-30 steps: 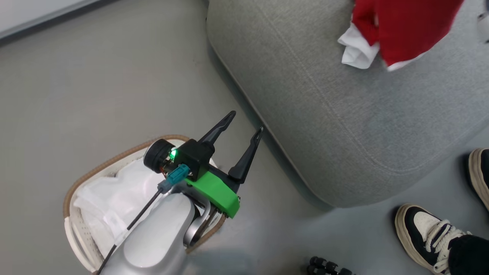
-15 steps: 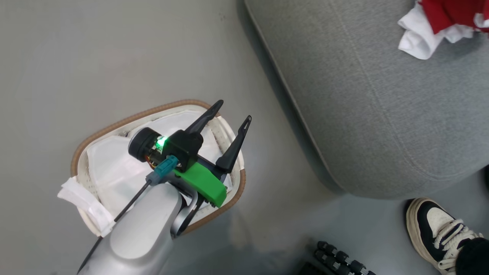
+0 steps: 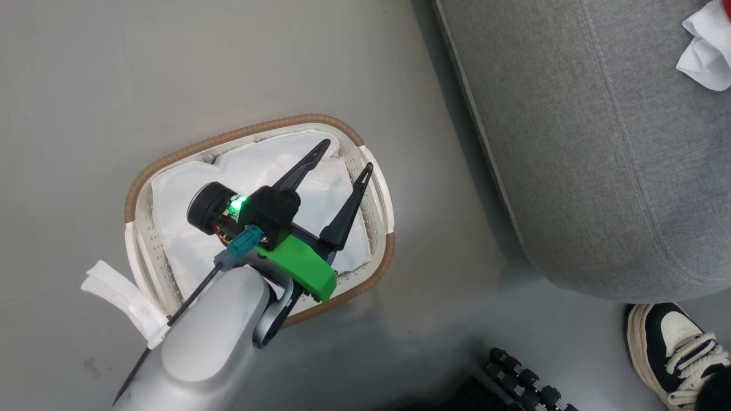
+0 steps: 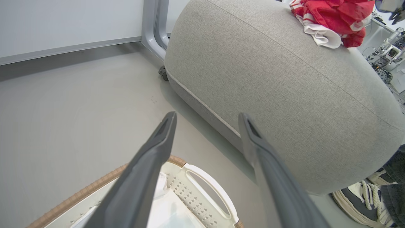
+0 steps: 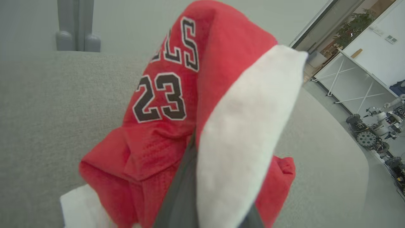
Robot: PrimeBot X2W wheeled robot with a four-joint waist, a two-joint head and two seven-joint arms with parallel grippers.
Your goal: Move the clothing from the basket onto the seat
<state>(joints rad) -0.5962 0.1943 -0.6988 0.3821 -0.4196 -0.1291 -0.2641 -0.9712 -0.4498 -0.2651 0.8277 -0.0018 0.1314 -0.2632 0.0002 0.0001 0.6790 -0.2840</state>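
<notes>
Clothing on seat — shoe beside its corner.

The jersey drapes over my right end effector; its grip is closed on the cloth, and a fold cuts the lettering above the 23. Behind my left end effector, my forearm hides the near rim of the basket.

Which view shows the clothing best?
Right wrist view: the clothing is close up, red mesh with "23" legible. Left wrist view shows it as a small red-and-white heap on the seat; head view catches a white corner at the frame edge.
</notes>
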